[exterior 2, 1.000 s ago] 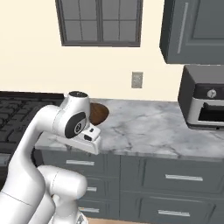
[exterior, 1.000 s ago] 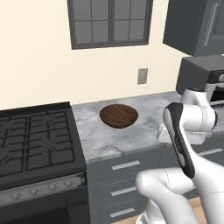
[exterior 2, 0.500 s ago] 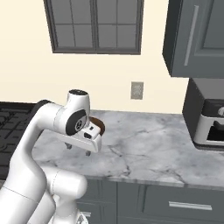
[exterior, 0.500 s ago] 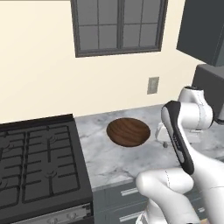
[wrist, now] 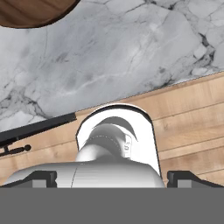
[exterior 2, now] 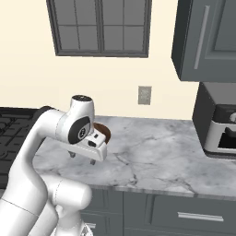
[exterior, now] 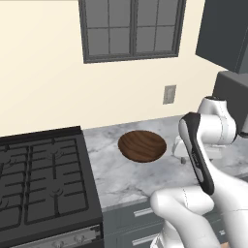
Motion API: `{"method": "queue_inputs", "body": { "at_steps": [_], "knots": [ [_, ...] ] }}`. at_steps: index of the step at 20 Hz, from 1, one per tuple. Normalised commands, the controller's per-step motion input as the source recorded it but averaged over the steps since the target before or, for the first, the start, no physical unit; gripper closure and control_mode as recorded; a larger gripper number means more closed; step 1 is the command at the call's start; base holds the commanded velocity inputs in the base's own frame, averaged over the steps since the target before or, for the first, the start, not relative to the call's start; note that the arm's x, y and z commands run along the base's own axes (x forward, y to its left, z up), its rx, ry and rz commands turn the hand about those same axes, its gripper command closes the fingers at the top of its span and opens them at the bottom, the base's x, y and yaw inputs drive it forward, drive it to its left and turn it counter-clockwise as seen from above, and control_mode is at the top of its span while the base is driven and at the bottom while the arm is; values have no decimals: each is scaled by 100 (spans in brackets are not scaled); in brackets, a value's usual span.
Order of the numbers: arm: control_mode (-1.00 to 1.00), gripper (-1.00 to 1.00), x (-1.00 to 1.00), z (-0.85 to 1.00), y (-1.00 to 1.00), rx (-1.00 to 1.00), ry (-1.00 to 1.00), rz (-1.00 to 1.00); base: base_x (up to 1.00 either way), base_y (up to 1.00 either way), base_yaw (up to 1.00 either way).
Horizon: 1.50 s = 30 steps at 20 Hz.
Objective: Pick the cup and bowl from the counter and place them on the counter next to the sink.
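A simulated kitchen, shown from two cameras behind a white robot arm and one camera on its hand. A grey-white marble tabletop (exterior: pixel 126 184) runs over dark grey cabinets, with a black gas stove (exterior: pixel 41 179) at its left end. Above it are a cream wall, a dark-framed window (exterior: pixel 131 29) and a wall outlet (exterior 2: pixel 144 95).

The bowl (exterior: pixel 142 145), wide, shallow and of dark wood grain, sits upright on the tabletop just right of the stove, toward the wall. Nothing rests in it or against it. At the right end stands a dark oven-like appliance (exterior 2: pixel 221 126) under a dark upper cabinet (exterior 2: pixel 207 37).

The arm bends over the tabletop with the hand (exterior 2: pixel 82 158) hanging just beside the bowl, on its right, above the marble and apart from it. Its fingers stand fully apart and hold nothing. In the hand view a slice of the bowl's rim (wrist: pixel 35 11) shows at the top left, with bare marble below it and wood flooring (wrist: pixel 192 127) past the tabletop's front edge.

The hand seems to be empty and spread so that it can come down over the bowl's rim; the pick-up has likely not begun. The shallow rim offers a thin edge to pinch, so the fingers would need to straddle it squarely.
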Motion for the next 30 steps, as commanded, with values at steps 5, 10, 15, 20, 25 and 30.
{"method": "queue_inputs", "body": {
  "at_steps": [5,10,15,20,25,30],
  "knots": [
    [-100,-100,28,0,0,0,0,0,0,0,0],
    [-100,-100,67,0,0,0,-1,2,0,0,0],
    [-100,-100,83,0,0,0,-11,3,0,0,0],
    [-100,-100,70,-1,0,0,-13,0,0,0,0],
    [-100,-100,30,-25,0,0,-16,0,0,0,0],
    [-100,-100,7,-16,0,-1,-4,0,0,0,0]
  ]
}}
